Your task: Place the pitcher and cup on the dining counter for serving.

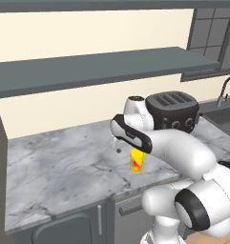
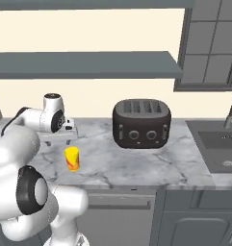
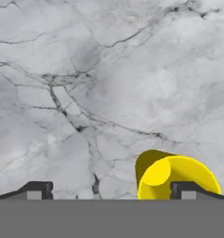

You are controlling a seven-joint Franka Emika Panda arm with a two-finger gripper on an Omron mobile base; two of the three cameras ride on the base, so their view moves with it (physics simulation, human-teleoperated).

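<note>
The cup [image 3: 178, 179] stood upright on the marble counter [image 3: 108, 83] at the lower right of the hand view, under the right fingertip. The gripper [image 3: 111, 190] hung with jaws fully apart. Risk: descending off-centre, that fingertip would likely strike the rim and topple the cup.
</note>
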